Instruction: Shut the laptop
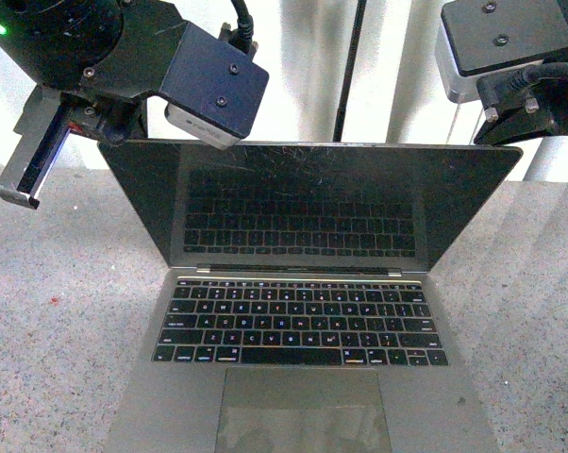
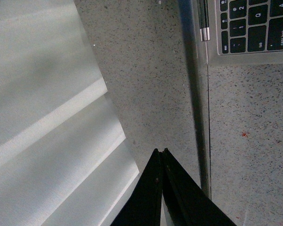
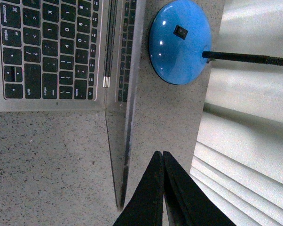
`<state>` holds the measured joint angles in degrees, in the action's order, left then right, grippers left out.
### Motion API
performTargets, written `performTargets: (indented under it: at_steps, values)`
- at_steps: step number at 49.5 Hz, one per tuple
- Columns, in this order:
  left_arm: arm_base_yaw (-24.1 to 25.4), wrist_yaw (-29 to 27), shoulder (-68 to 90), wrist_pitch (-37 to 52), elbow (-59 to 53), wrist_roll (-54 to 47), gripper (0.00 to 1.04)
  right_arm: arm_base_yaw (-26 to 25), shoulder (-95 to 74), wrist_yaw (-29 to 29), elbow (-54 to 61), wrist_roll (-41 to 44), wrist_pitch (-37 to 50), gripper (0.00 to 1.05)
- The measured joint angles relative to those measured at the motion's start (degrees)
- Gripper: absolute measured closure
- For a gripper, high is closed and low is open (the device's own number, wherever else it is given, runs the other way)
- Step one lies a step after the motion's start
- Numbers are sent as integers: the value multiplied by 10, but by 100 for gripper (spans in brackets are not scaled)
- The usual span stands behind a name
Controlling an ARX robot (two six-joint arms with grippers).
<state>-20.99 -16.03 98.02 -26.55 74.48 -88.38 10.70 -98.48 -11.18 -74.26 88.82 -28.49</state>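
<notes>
Grey metal and black glass: the laptop (image 1: pixel 303 311) lies open in the middle of the speckled table (image 1: pixel 48 311). Its front overhangs the picture at the near edge, and its screen (image 1: pixel 303 203) leans a little back toward the far edge. Nothing of the closing is done yet, and I judge the step in hand to be the approach to the lid.

Both arms hang over the far half of the table, one above each top corner of the screen. The left hand (image 2: pixel 161 151) has its fingers pressed flat together with nothing between them. It sits on the back side of the lid's thin edge, away from the keys. The right hand (image 3: pixel 161 153) is pinched together the same way, also empty and also behind the lid. Whether either tip touches the lid I cannot tell, though both look just apart from it.

A blue lamp base (image 3: pixel 179 40) stands behind the laptop a little right of its middle.

The next move calls for bringing the joined fingertips against the back of the lid near its top edge. From there they should press it evenly forward and down over the keys, easing off near the end so the screen does not slam.
</notes>
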Motion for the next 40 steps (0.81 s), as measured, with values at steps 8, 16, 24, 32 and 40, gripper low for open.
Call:
performTargets:
  at_steps: [8,16,24,32,40]
  values:
    - [-3,3,-5,11,-19,1,101,7,0,-14,4,-16,0,102]
    - [-8,7,-6,12,-34,3,101,17,3,-27,20,-35,-5,102]
    - [-13,7,-6,15,-42,6,101,23,11,-36,34,-51,-15,102]
    - [-21,8,-6,16,-52,12,101,28,18,-42,50,-67,-26,102]
    - [-29,8,-6,20,-60,16,101,30,19,-40,62,-78,-31,102]
